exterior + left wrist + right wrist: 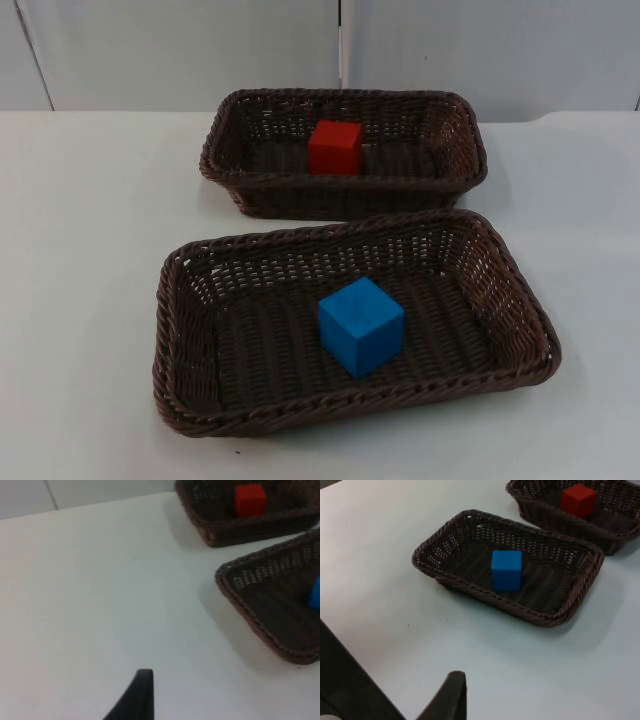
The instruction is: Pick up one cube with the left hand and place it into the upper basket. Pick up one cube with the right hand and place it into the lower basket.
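Two rectangular baskets of dark brown woven wicker stand on the smooth white table (90, 250), each with a braided rim and open-weave sloping walls. The upper basket (345, 185) sits close to the grey partition wall (180, 50); the lower basket (200, 345) lies just in front of it, turned slightly askew, their near rims almost touching.

A red cube (335, 147), matte and sharp-edged, rests on the floor of the upper basket near its middle. A blue cube (361, 326) of the same plain make sits in the lower basket, a little toward the front rim and rotated so one corner points forward.

The left claw (137, 695) hangs over bare table, well apart from both baskets, with the red cube far off beyond it. The right claw (451, 695) also hangs above bare table, near the table's edge, with the lower basket and its blue cube ahead of it and apart. One dark fingertip of each claw is visible, so I cannot tell whether either is apart or together.
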